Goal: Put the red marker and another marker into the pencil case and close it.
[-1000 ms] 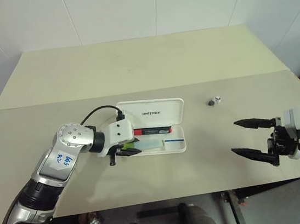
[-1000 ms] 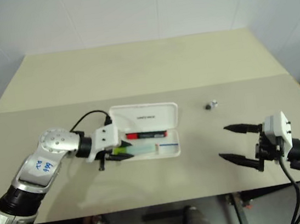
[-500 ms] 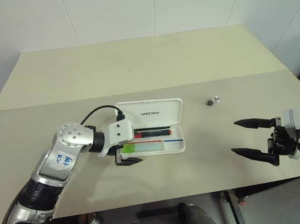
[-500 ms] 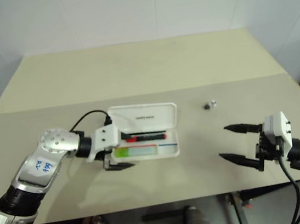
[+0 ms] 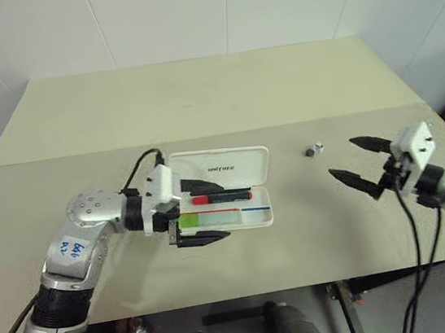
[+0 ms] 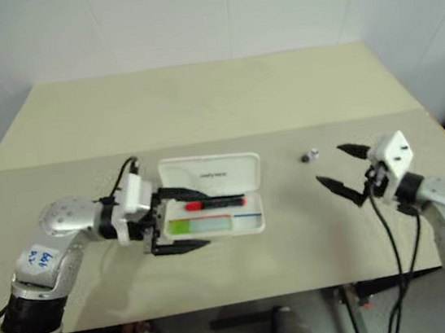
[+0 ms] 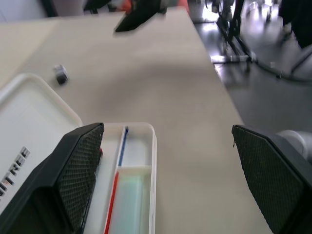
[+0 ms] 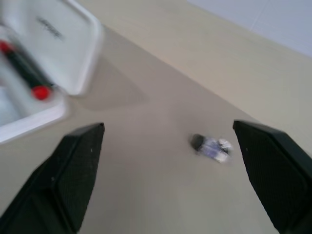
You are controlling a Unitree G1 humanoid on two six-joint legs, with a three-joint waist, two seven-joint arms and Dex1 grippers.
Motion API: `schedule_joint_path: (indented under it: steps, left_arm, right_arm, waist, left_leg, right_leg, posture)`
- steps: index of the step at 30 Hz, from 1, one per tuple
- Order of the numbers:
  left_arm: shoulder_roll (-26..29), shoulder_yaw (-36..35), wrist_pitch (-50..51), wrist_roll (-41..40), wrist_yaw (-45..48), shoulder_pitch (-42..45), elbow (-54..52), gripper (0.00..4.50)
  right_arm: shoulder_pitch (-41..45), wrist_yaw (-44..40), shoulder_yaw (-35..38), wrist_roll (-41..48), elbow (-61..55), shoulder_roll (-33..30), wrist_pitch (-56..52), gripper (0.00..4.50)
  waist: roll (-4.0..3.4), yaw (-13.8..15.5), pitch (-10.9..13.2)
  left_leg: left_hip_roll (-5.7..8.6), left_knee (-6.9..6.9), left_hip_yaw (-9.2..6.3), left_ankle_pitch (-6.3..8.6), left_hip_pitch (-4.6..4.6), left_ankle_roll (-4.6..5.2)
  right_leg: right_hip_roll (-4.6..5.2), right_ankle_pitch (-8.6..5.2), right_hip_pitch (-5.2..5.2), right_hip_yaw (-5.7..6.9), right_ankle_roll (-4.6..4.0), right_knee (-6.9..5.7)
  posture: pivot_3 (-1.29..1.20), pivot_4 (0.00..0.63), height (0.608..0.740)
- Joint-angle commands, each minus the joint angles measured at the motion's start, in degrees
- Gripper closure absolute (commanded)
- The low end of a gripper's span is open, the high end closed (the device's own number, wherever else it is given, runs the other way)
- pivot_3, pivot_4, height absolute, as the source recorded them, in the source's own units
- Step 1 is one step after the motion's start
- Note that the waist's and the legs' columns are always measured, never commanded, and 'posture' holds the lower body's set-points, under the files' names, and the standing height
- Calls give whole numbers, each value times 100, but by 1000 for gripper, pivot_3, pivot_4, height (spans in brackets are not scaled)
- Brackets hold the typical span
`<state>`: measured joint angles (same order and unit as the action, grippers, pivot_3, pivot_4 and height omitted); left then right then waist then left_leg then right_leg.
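The white pencil case (image 5: 227, 168) lies open mid-table, lid folded back. In its tray (image 5: 263, 210) the red marker (image 5: 222, 196) lies along the far side, and the other marker, a light-green one (image 5: 200, 218), lies on the near side. My left gripper (image 5: 227, 211) is open just above the tray's left half, one finger over each long side, holding nothing. My right gripper (image 5: 340, 158) is open and empty to the right of the case, pointing toward a small object on the table. In the right wrist view the red marker (image 8: 24, 68) shows beside the lid (image 8: 53, 34).
A small dark and silver object (image 5: 316, 151) lies on the table between the case and my right gripper, also seen as the small object (image 8: 212, 146) in the right wrist view. The beige table (image 5: 198, 104) extends far behind the case.
My left gripper opened, let go of the green marker in the tray, then rose and moved slightly farther over it. My right gripper moved forward and turned toward the small object on the table.
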<state>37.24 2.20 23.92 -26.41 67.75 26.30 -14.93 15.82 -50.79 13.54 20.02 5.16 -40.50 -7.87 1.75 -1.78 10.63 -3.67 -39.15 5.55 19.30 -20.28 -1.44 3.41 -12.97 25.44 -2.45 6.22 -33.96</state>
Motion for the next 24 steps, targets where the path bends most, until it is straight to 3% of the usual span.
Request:
schedule_joint_path:
  steps: [1, 8, 24]
  left_arm:
    - [64, -313, -274, -370, 301, -97, 15, 22]
    - [26, -835, -599, -928, 746, -185, 415, 22]
    - [201, -1193, -726, -1342, 1150, -504, 424, 22]
  right_arm:
    - [381, 763, -140, -414, 436, 257, -121, 0]
    - [1114, 1588, -267, -809, 1347, 793, 18, 0]
    - [1679, 1345, -316, -708, 2098, 820, 17, 0]
  waist:
    - [0, 3, 0]
    - [-2, -6, 1]
    - [-3, -48, 2]
  left_leg:
    - [0, 0, -1, 0, -2, 0]
    - [1, 1, 2, 1, -5, 2]
    - [0, 4, 2, 3, -7, 5]
  right_leg:
    - [0, 1, 0, 0, 1, 3]
    - [2, 3, 1, 0, 4, 10]
    - [1, 13, 1, 2, 23, 14]
  posture:
    - [0, 150, 740]
    - [0, 150, 740]
    - [0, 150, 740]
